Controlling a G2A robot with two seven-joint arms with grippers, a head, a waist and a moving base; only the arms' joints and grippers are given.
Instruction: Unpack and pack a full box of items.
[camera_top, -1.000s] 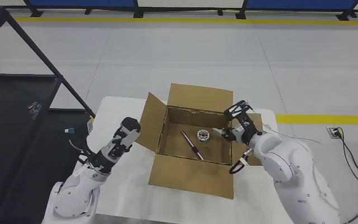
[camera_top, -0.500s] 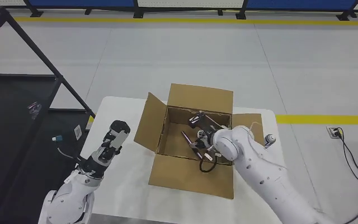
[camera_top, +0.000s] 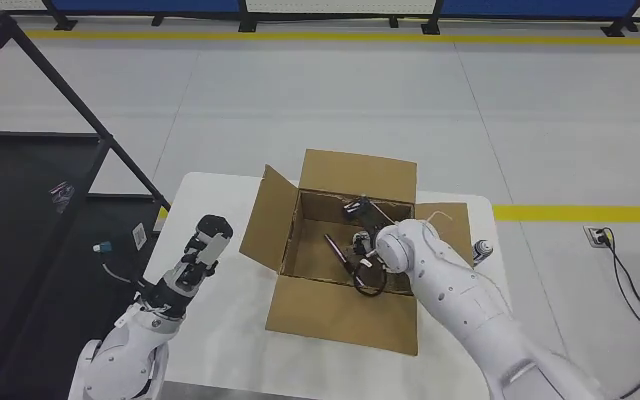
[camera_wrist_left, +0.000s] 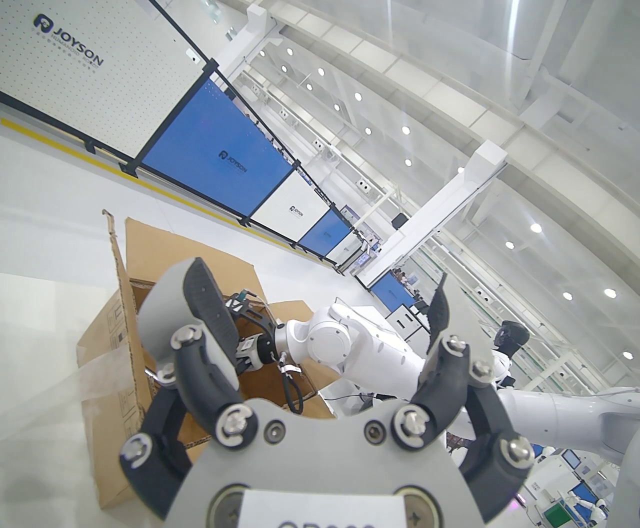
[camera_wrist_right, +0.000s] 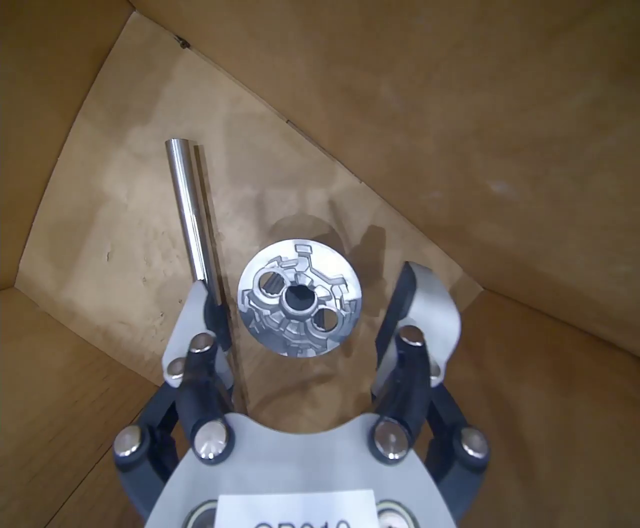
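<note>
Swung in from the right, the right gripper (camera_wrist_right: 307, 287) hangs inside the box (camera_top: 340, 315), fingers spread over the metal disc (camera_wrist_right: 298, 305) — unpacking's next pick, likely; left gripper (camera_wrist_left: 320, 290) likewise spread.

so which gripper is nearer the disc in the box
Right. The right gripper is inside the box, fingers open just over the disc. The left gripper is outside the box, over the table beyond a side flap.
</note>
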